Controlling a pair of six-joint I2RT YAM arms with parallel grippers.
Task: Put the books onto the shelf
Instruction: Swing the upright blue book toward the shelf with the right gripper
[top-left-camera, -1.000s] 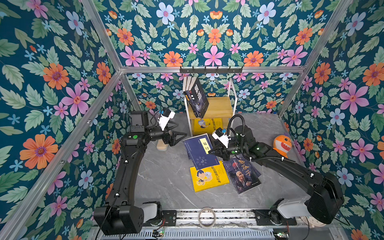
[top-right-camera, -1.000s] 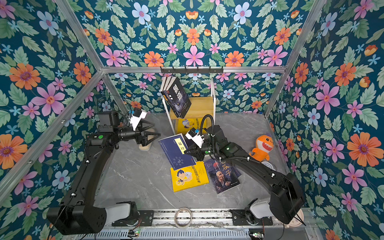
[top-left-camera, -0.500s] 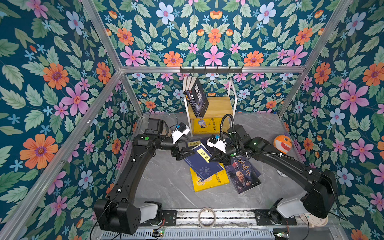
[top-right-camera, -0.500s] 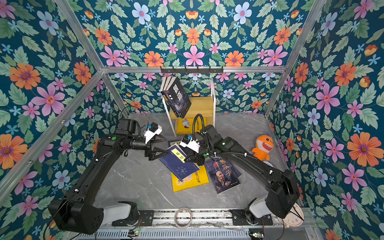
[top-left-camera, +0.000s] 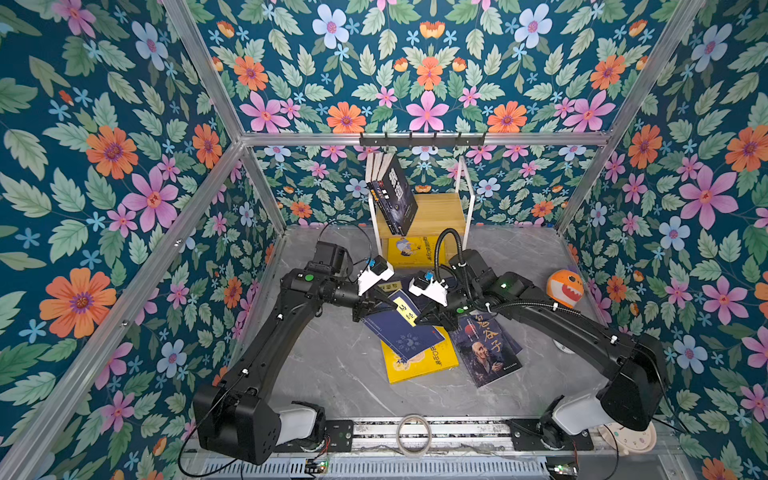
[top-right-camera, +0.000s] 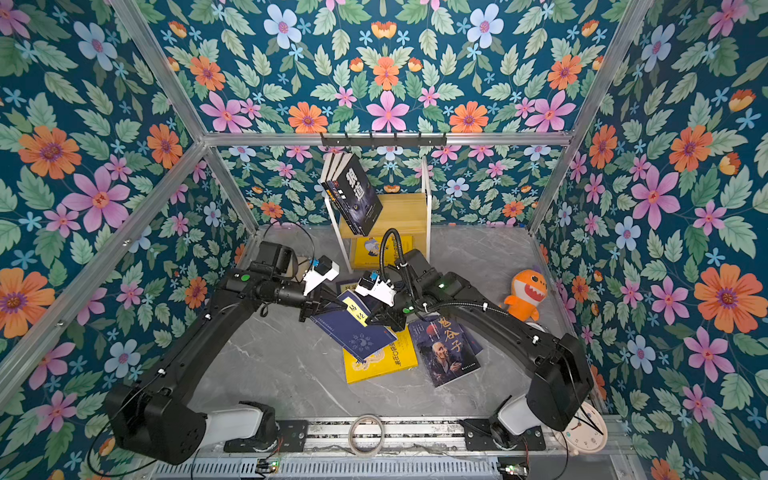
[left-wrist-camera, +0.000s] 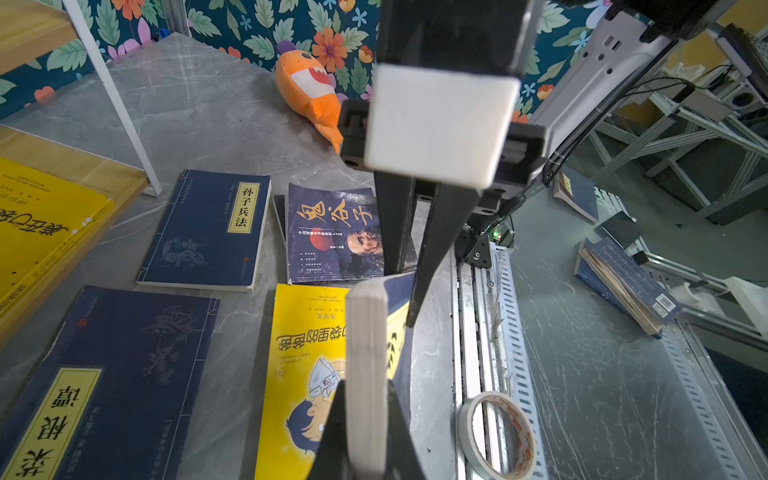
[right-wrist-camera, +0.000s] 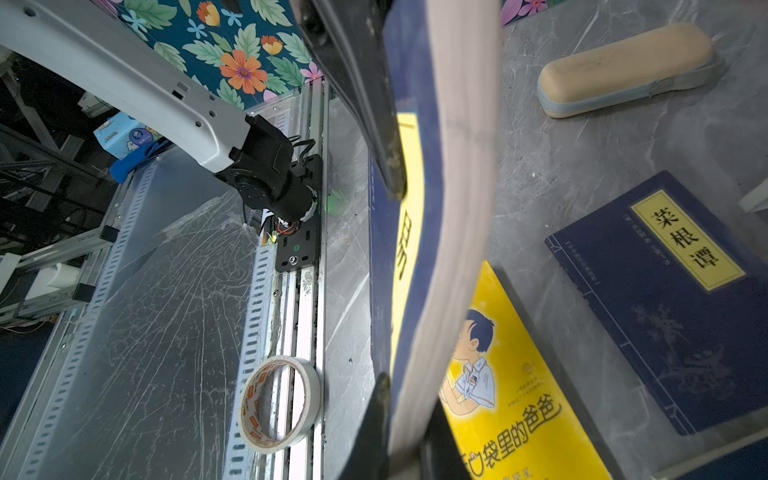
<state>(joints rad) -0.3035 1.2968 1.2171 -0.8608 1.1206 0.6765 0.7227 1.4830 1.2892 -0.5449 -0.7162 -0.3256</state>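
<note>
A navy book with a yellow label (top-left-camera: 401, 332) (top-right-camera: 353, 328) hangs tilted above the table, held from both sides. My left gripper (top-left-camera: 376, 305) (left-wrist-camera: 365, 419) is shut on its page edge. On the opposite edge my right gripper (top-left-camera: 424, 318) (right-wrist-camera: 405, 436) is also shut on it. Below lie a yellow cartoon-boy book (top-left-camera: 424, 359) (right-wrist-camera: 511, 395), a dark portrait book (top-left-camera: 486, 347) (left-wrist-camera: 332, 232) and two more navy books (left-wrist-camera: 208, 232) (right-wrist-camera: 673, 299). The shelf (top-left-camera: 440, 212) stands at the back, with dark books (top-left-camera: 395, 195) leaning on its top board and a yellow book (top-left-camera: 413, 249) on the lower one.
An orange shark plush (top-left-camera: 569, 289) sits at the right wall. A tape roll (top-left-camera: 413, 434) lies on the front rail. A beige case (right-wrist-camera: 623, 66) rests on the table to the left of the books. A black hook rail (top-left-camera: 422, 139) runs above the shelf.
My left gripper came in from the left, open, and closed on the navy book's edge. The right gripper kept its hold and stayed nearly in place.
</note>
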